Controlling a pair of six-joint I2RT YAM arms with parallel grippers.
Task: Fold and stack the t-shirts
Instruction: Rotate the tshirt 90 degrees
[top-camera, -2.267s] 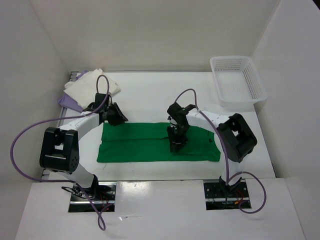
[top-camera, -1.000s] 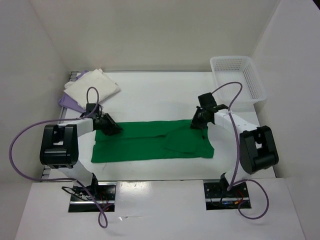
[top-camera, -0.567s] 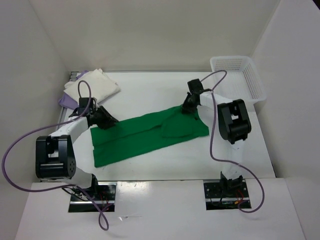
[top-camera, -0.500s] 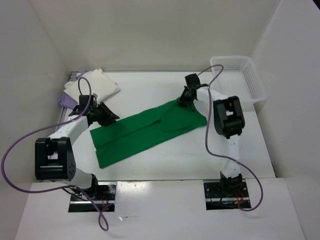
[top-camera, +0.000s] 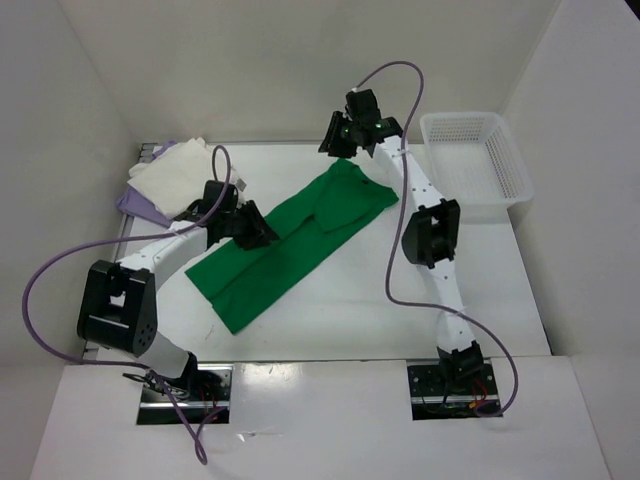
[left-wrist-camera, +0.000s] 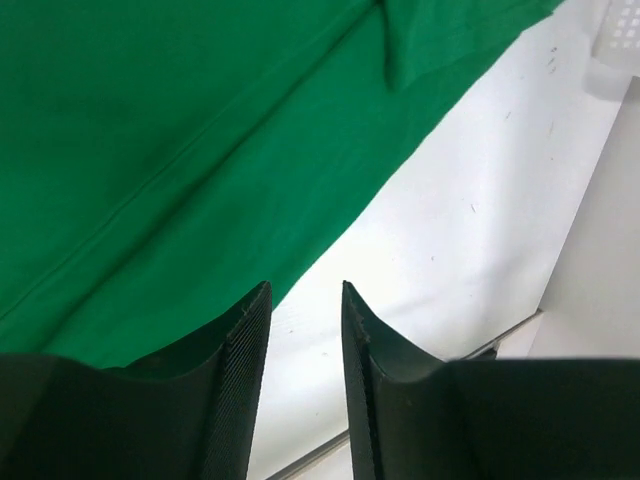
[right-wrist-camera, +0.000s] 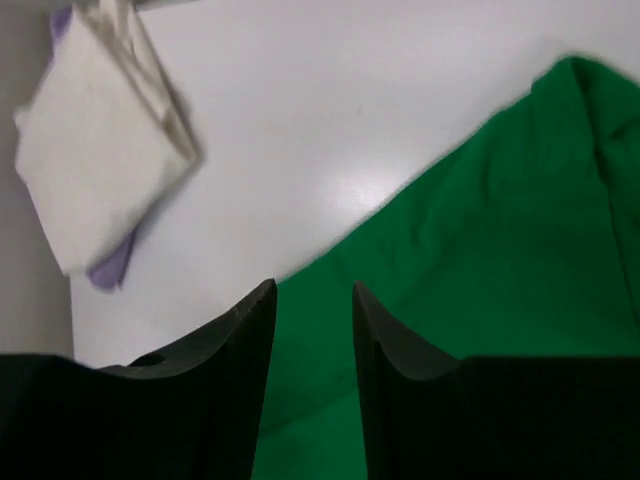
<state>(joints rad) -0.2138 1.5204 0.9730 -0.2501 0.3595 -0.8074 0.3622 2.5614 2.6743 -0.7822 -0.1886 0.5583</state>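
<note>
Tabletop (top-camera: 340, 300) bears mesh basket (top-camera: 470, 150), green shirt (top-camera: 290, 250).

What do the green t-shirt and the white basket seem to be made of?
The green t-shirt looks like soft matte cloth, perhaps cotton: it lies limp with folds and no shine. The white basket looks like rigid plastic: a regular mesh of holes, walls standing upright.

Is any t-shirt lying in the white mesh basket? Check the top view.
No, the white mesh basket shows only bare mesh, while the green t-shirt lies spread on the table.
</note>
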